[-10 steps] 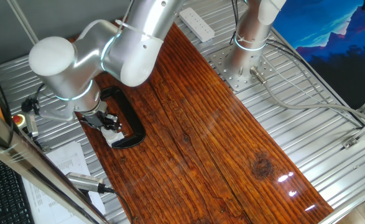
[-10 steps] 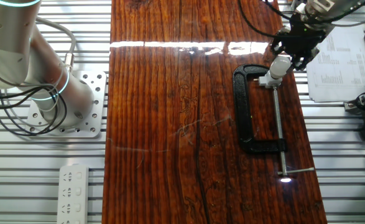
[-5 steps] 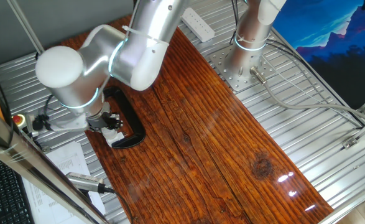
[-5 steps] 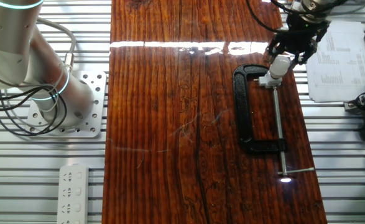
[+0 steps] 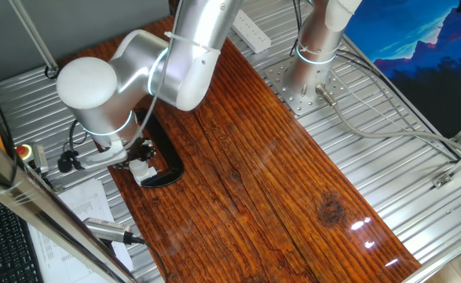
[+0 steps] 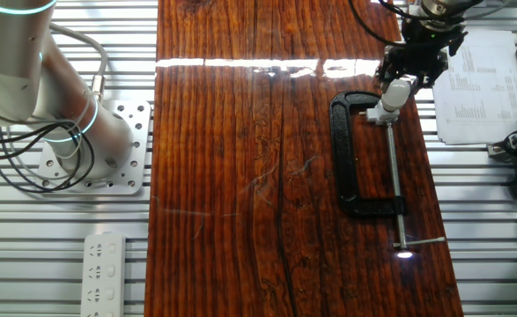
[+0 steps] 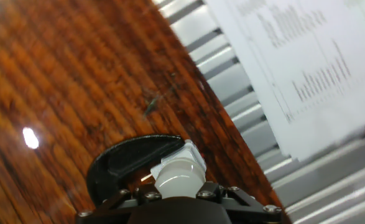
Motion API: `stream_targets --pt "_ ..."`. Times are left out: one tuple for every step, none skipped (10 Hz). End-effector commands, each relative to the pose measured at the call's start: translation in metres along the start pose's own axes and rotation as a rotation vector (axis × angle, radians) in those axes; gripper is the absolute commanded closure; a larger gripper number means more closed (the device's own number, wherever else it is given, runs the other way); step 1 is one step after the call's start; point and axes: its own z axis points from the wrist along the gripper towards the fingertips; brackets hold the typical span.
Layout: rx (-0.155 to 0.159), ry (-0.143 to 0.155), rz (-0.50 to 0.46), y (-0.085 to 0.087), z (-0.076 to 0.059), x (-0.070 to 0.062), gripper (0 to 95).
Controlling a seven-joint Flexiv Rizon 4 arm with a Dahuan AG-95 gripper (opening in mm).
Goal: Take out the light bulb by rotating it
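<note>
While fixed views show it from farther off, hand view shows jaws grasping light bulb (image 7: 177,175).

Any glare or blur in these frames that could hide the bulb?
Hand view: the wood and printed sheet are soft with blur, one small glare spot at left, but the light bulb stays readable. One fixed view: glare sits far down the table; the arm leaves most of the bulb area in view. Other fixed view: a glare band crosses the board close to the gripper.

Silver arm (image 5: 184,49) with rounded white joint caps, glowing cyan rings, black gripper (image 6: 414,62) with small screws.
</note>
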Motion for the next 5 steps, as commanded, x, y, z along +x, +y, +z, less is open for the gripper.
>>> stream_targets --pt "0.009 -0.005 -0.116 -0.0002 0.0012 -0.0006 95.0" --pt "0.010 -0.007 -0.144 -0.0002 0.0012 -0.0006 95.0" --pt "0.016 -0.011 -0.188 -0.0002 0.0012 -0.0006 95.0" --pt "0.022 -0.013 -0.235 -0.0002 0.0012 -0.0006 95.0" --pt "0.029 -0.018 -0.275 -0.0002 0.0012 -0.0006 95.0"
